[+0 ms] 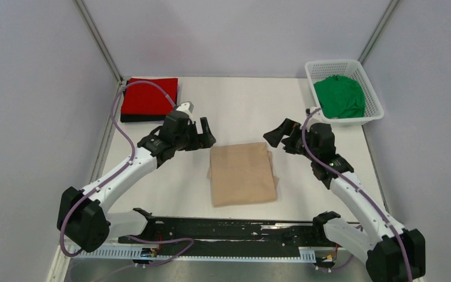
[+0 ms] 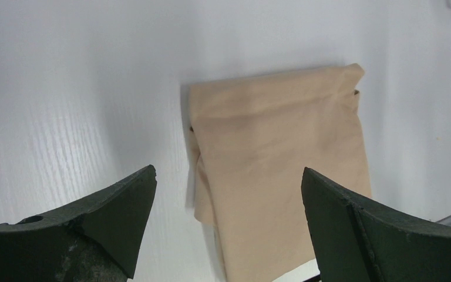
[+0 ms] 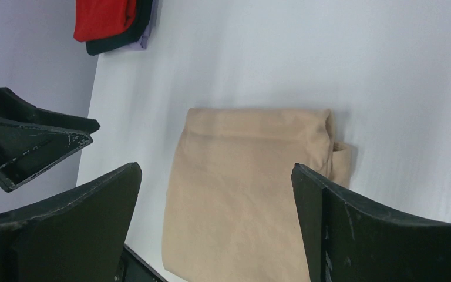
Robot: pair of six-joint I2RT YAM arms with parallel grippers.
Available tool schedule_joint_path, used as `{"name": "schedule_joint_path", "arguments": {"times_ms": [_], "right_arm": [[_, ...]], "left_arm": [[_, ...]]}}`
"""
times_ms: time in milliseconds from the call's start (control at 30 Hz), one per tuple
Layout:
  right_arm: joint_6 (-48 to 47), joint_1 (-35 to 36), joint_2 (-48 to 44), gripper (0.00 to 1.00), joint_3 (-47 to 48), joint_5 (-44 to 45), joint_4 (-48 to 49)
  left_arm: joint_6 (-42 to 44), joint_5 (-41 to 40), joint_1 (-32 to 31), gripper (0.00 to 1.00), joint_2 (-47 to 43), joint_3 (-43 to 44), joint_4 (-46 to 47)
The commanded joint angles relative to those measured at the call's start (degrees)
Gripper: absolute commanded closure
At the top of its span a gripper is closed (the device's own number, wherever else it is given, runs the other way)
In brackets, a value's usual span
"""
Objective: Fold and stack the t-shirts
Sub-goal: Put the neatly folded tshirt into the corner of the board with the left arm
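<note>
**Risks.** The stack at ten o'clock of the table, a red t-shirt on a black t-shirt, sits hard in the corner. A shirt set down off-square there could overhang or shove it.

The left gripper has its jaws spread and empty and hovers at ten o'clock of the beige t-shirt. A pinch catching only the top layer would likely let the fold drop open.

The right gripper, also spread and empty, hovers at two o'clock of the same shirt. Uneven lifting between the arms would skew the packet.

**Condition.** The beige t-shirt lies at table centre, folded near-rectangular and smooth on top, with under-layers peeking out at its side edges. The green t-shirt lies crumpled in the basket at two o'clock, not yet folded.
</note>
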Motion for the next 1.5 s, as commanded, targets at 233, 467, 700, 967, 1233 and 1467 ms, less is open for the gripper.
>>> {"name": "schedule_joint_path", "arguments": {"times_ms": [233,467,700,967,1233,1467], "right_arm": [[2.33,-0.06,-16.32,0.00,-8.52,16.30,-6.67],[1.43,-0.11,-16.33,0.00,-8.15,18.05,-8.43],[0.84,-0.11,-15.82,0.00,-8.12,18.89,-9.13],[0.62,-0.14,-16.66,0.00,-8.42,19.81,-9.45],[0.42,-0.15,-18.05,0.00,-8.60,21.27,-9.94],[0.07,-0.13,-18.43,0.00,-8.60,21.38,-9.96]], "left_arm": [[-2.81,5.61,-0.38,0.00,11.51,-2.30,3.32],[-5.94,6.12,-5.77,0.00,18.17,-2.66,3.56],[-10.55,-2.44,-14.58,0.07,23.56,0.58,-5.03],[-14.41,-9.25,-18.40,0.34,30.85,4.99,-8.82],[-11.61,-14.61,-18.74,0.96,38.57,11.10,-11.36],[0.28,-36.69,-18.25,1.00,41.75,24.68,-21.80]]}}
